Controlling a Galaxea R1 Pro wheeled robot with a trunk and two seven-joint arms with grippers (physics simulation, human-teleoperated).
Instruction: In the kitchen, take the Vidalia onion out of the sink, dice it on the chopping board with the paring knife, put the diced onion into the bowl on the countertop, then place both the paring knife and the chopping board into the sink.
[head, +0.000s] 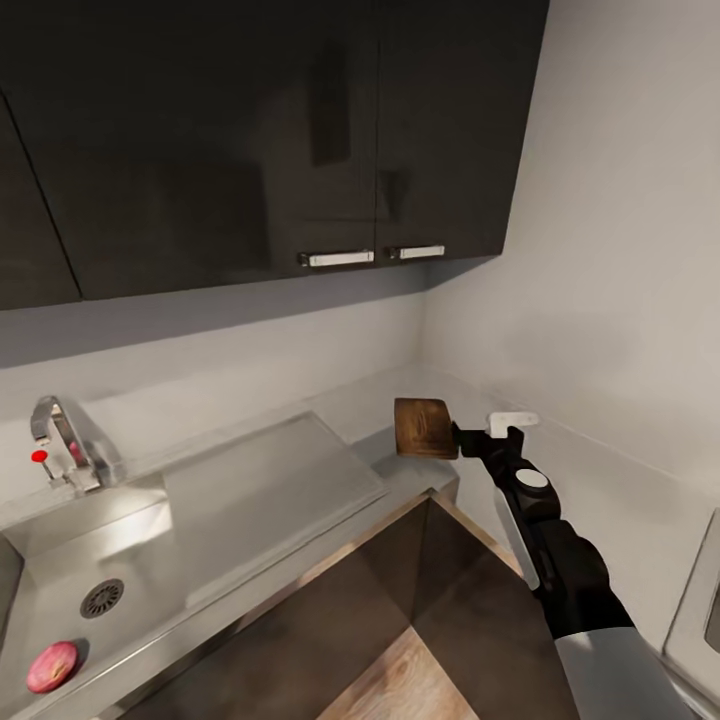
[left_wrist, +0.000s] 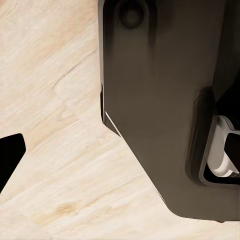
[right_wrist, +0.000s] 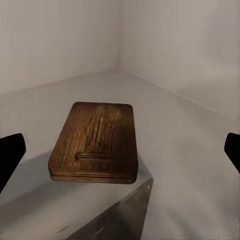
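The right arm reaches out over the corner of the kitchen, and the right gripper sits level with the chopping board, which lies on the grey countertop near the corner walls. In the right wrist view the chopping board appears flat, slot handle end nearest the camera, its near edge just short of the countertop's corner, while the dark fingertips show at the far sides of the picture, spread wide and well clear of the wood (so whether anything grips the board cannot be told).

The sink lies to the left, with its round drain, flat drainboard and chrome tap with a red-tipped lever. The reddish onion rests in the basin's near corner.

The left wrist view shows pale wooden floor, a dark part of the robot's body and two dark fingertips; the left fingers are spread wide.
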